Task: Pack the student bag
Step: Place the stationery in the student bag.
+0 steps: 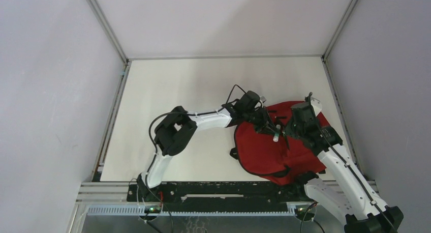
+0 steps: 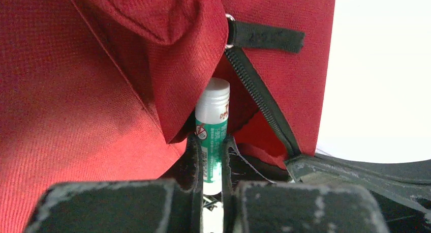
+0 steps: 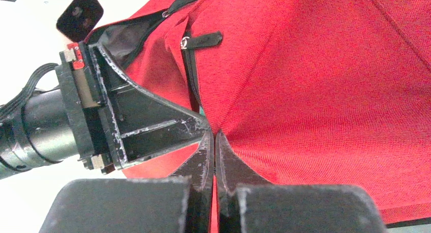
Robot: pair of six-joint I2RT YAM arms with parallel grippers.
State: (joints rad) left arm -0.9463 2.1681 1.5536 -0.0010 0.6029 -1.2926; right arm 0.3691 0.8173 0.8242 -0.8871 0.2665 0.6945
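student bag (image 1: 264, 154) sits by the counter's (image 1: 203, 80) right edge, toward the near corner. left end effector (image 2: 209, 146) is clamped on a white-and-green tube (image 2: 213, 111) at the open zipper (image 2: 259, 100). right end effector (image 3: 213, 136) is pinched together on the bag's red fabric.

The white table (image 1: 203, 85) carries the red backpack (image 1: 262, 154), lying flat at about 4 o'clock from its middle, near the right edge.
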